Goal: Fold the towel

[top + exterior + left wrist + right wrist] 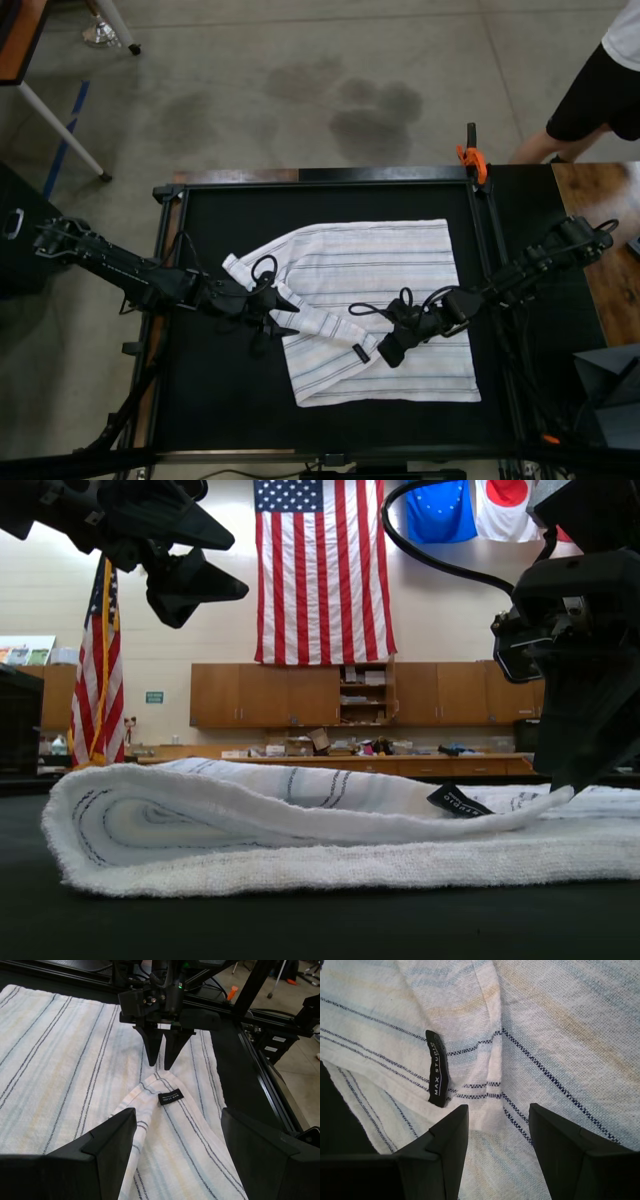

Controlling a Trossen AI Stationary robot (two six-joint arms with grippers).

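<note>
The towel (380, 260), white with thin dark stripes, lies on the black table (220, 390) with one part folded over itself. Its small dark tag (357, 352) sits on the folded corner. My right gripper (387, 354) is right at that corner, beside the tag (437, 1070). It (497, 1112) is open, with the cloth's edge lying between its fingers. The left gripper (288, 318) is at the towel's edge on the top view's left. It (178, 1111) is open wide and holds nothing. In the exterior view it (240, 565) hangs above the towel's rounded fold (300, 830).
A black frame rail with an orange clamp (470, 158) borders the table on the top view's right. A wooden surface (600, 200) lies beyond it. A person (600, 90) stands at the far right corner, and bare black table surrounds the towel.
</note>
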